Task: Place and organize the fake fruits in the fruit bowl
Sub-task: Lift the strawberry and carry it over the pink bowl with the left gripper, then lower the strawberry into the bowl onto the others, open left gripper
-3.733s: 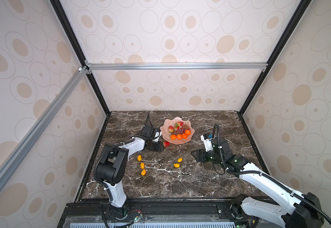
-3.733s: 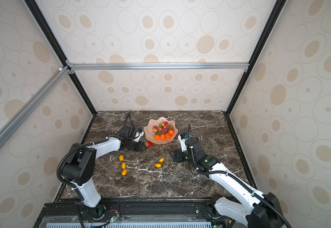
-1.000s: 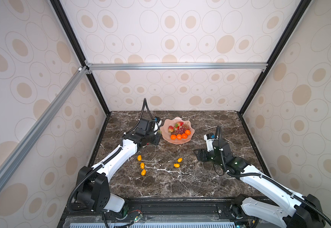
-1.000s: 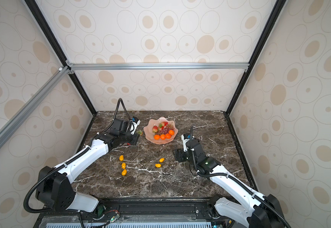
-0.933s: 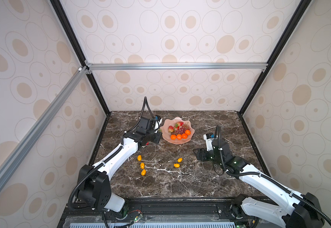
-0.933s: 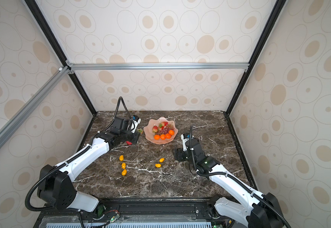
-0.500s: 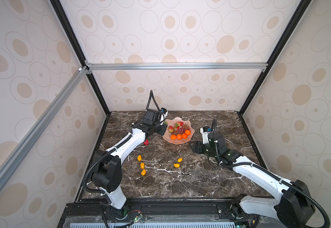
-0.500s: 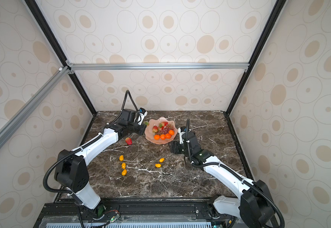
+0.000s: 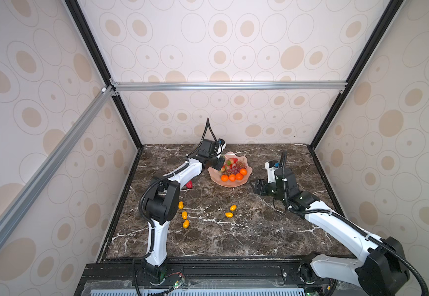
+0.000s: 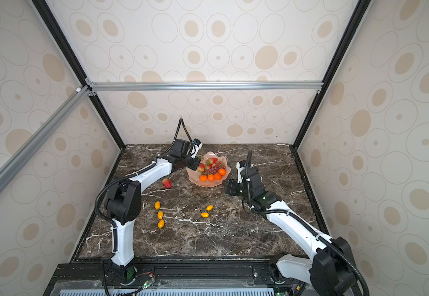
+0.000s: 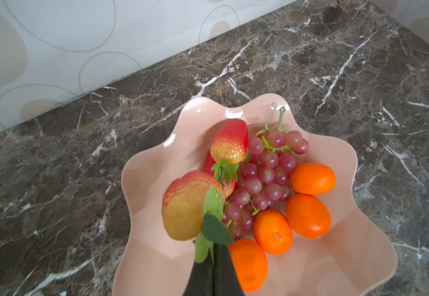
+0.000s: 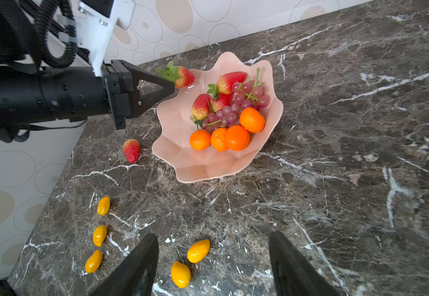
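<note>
- Right wrist view: left gripper (image 12: 173, 85) pinches a strawberry (image 12: 185, 77) by its leaves, just inside the bowl's (image 12: 203, 166) rim.
- The bowl beneath it holds fruit.
- Left arm is bent at the elbow.
- Right gripper (image 12: 212, 237), spread, is raised beside the bowl.
- A loose strawberry (image 12: 131, 150) lies by the rim.

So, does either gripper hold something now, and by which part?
The left gripper pinches a strawberry by its green cap, over the fruit bowl. The right gripper is open and empty.
</note>
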Tool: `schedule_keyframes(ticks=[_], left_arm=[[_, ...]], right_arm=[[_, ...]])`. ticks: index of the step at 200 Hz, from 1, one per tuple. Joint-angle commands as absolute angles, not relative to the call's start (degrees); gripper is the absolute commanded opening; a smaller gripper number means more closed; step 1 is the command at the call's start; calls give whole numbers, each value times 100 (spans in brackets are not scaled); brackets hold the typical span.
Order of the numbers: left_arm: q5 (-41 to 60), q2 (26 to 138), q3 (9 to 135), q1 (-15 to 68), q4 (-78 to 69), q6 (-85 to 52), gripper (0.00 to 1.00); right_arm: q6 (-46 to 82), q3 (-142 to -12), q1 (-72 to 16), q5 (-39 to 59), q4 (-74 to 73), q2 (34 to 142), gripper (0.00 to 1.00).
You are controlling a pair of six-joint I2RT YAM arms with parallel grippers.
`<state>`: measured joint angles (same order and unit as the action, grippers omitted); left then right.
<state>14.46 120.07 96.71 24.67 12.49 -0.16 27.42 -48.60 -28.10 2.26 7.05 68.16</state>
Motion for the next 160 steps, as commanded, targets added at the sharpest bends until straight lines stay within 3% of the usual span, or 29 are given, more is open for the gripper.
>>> schedule_keyframes(ticks=[1,160], left_arm=[[1442,12198,10090,2496,1117,158,0],[1607,13111,10791,2496,1122,221,0]], right_arm=[[2628,-4909,-2757,132,920,6632,71],[2689,-4807,-2733,191,1088,6406,71]])
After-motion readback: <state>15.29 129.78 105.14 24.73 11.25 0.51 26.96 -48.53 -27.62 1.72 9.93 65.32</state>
